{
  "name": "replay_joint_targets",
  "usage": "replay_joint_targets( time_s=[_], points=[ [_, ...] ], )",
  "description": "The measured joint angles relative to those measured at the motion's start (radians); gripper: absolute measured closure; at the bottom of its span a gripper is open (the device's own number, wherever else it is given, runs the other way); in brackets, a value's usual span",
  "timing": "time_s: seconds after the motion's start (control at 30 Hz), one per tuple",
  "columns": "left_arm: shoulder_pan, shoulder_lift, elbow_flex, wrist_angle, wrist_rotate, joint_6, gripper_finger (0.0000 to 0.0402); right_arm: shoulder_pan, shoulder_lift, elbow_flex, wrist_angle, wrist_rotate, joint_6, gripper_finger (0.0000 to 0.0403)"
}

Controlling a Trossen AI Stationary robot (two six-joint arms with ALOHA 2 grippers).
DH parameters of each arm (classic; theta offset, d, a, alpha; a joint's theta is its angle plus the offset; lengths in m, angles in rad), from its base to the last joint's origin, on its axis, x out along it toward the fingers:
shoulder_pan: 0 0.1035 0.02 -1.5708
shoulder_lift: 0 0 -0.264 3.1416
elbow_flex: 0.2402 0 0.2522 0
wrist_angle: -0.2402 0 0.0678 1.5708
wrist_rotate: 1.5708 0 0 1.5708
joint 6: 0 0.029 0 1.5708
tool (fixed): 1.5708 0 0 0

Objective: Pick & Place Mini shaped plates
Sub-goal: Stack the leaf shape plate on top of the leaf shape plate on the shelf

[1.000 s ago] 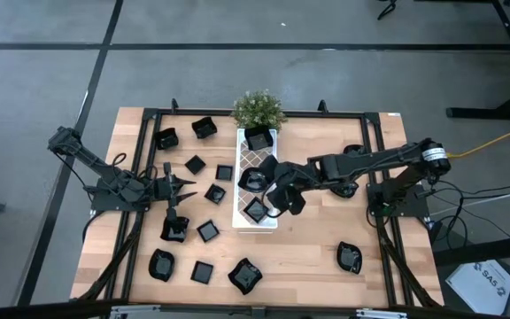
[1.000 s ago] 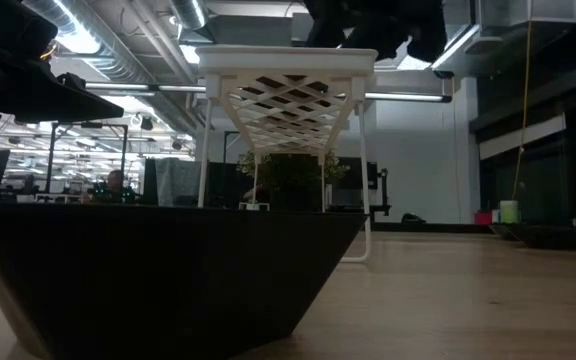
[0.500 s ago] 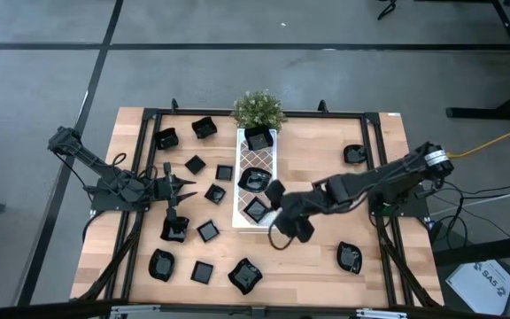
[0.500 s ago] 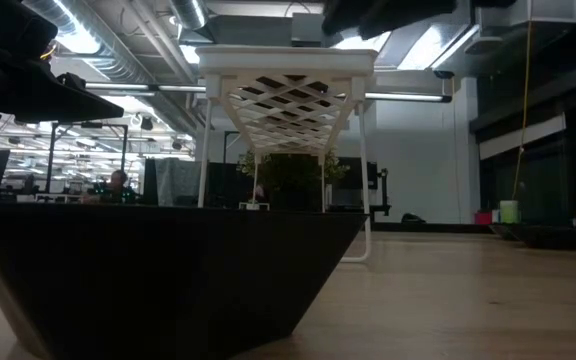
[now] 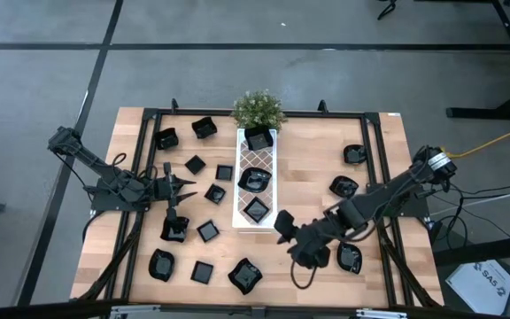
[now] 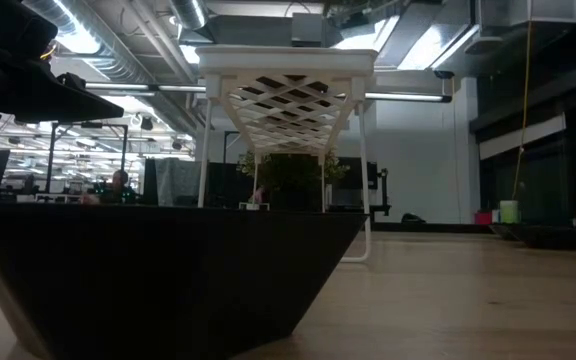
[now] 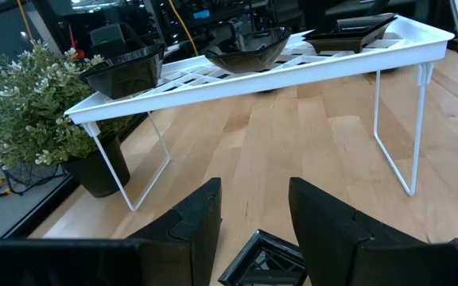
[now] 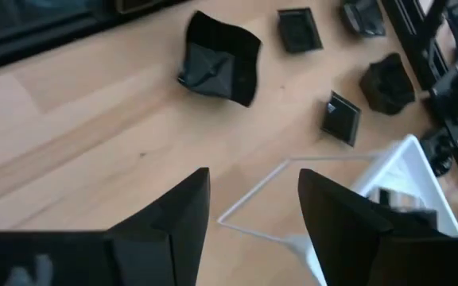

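Glossy black mini shaped plates (image 5: 208, 231), square or wavy-rimmed, palm-sized.

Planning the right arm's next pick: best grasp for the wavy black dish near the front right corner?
Likely the raised rim. The wavy dish sits open side up beside the open right gripper, flat on the table; come straight down, one finger inside the wall, one outside.

Counting from above: three black dishes (image 5: 256, 180) on the one white tray (image 5: 257, 211), roughly fourteen more spread over the table (image 5: 312, 142) (hard to be sure), one potted plant (image 5: 257, 108), two arms.
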Motion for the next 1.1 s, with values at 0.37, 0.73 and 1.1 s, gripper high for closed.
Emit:
replay_joint_targets(
  time_s=[0.37, 0.73, 1.1],
  points=[
    [0.0, 0.0, 0.0, 0.0, 0.0, 0.0, 0.0258, 0.077, 0.0, 0.0, -0.005, 0.001, -0.001, 0.021],
    [0.0, 0.0, 0.0, 0.0, 0.0, 0.0, 0.0258, 0.109, 0.0, 0.0, -0.149, 0.001, -0.001, 0.021],
    [0.0, 0.0, 0.0, 0.0, 0.0, 0.0, 0.0258, 0.089, 0.013, 0.0, -0.17, 0.0, -0.228, 0.021]
  ],
)
